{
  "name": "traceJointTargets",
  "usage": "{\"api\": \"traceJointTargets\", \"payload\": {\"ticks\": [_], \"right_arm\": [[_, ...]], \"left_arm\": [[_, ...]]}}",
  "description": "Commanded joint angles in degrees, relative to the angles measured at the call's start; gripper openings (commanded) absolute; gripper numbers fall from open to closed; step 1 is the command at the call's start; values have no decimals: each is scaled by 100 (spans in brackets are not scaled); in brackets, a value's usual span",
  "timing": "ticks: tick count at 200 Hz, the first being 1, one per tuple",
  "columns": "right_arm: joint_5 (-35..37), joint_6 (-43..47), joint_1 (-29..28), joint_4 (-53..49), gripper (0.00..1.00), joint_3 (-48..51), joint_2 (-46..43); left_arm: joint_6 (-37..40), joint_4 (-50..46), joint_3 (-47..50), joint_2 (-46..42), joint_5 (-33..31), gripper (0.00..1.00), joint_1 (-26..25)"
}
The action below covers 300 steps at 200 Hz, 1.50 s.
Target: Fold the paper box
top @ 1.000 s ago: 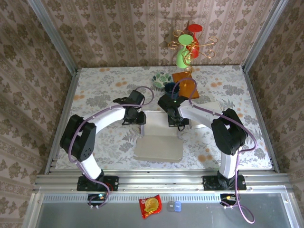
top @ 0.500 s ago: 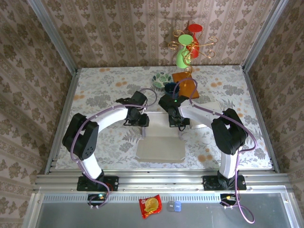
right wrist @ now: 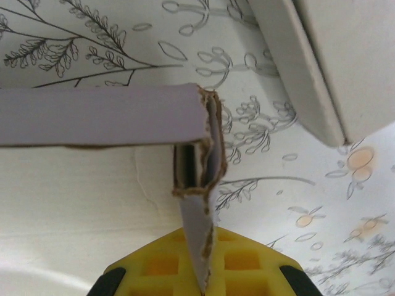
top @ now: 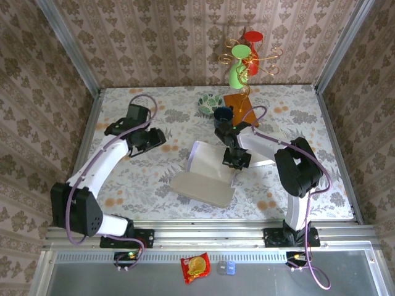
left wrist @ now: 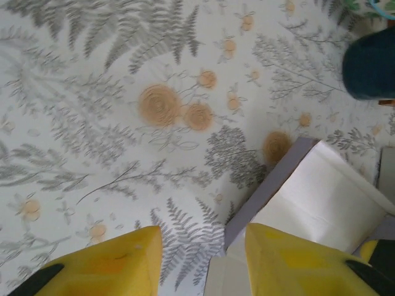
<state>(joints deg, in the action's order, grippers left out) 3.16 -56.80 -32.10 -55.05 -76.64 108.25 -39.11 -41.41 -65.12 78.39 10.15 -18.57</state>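
Paper box (top: 202, 185) had swung askew once the left gripper (top: 150, 139) let go and backed off, jaws apart and empty, box now well to its right. Right gripper (top: 237, 161) stayed pinched on a side wall (right wrist: 99, 116), so folding's half-done at best. Couldn't tell whether that frayed corner (right wrist: 207, 142) was tucked in.

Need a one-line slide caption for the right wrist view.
Right gripper pinching a rough-edged flap of the box over the floral table.
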Motion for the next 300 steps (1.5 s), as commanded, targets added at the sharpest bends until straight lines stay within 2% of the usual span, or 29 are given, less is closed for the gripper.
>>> {"api": "traceJointTargets", "payload": {"ticks": [1, 29, 62, 81, 99, 127, 161, 177, 203, 225, 250, 259, 285, 288, 300], "right_arm": [[-648, -1158, -17, -145, 0, 95, -186], [-1198, -2236, -58, -4, 0, 436, -241], [-1458, -3214, -178, 464, 0, 913, -512], [-1576, -3487, -234, 505, 0, 968, -513], [-1821, -3827, -359, 778, 0, 1127, -524], [-2096, -4067, -556, 1110, 19, 1244, -557], [-2124, -3977, -553, 1175, 41, 1389, -905], [-2026, -3693, -520, 1065, 45, 1278, -1120], [-1365, -2580, -373, 570, 45, 706, -1511], [-883, -1669, 21, 557, 40, 543, -1689], [-1092, -1118, 673, 1055, 37, 644, -1391], [-1311, -1020, 867, 1372, 33, 654, -1158], [-1416, -935, 1089, 1400, 31, 378, -491], [-1438, -944, 1099, 1408, 30, 359, -430], [-1503, -1012, 1117, 1473, 30, 343, -207]], "left_arm": [[-598, -561, 666, -343, 422, 38, 121], [-876, -531, 1516, -961, 518, 34, 295], [-1093, -471, 2200, -1556, 468, 31, 491], [-1204, -228, 2466, -1545, 724, 28, 517], [-1567, 534, 2771, -1324, 1102, 25, 345], [-2098, 1587, 2953, -720, 1244, 24, -108], [-2306, 2413, 2912, 1, 1239, 22, -339], [-2376, 2693, 2852, 275, 1270, 22, -426], [-2548, 3010, 2759, 540, 1288, 22, -571], [-2724, 3204, 2733, 672, 1237, 21, -698], [-2979, 3534, 2817, 764, 1141, 21, -720], [-3069, 3681, 2853, 799, 1117, 21, -721], [-3203, 3990, 2861, 900, 1103, 21, -719], [-3209, 4031, 2861, 908, 1105, 21, -871], [-3225, 4051, 2805, 936, 1095, 21, -904]]}}
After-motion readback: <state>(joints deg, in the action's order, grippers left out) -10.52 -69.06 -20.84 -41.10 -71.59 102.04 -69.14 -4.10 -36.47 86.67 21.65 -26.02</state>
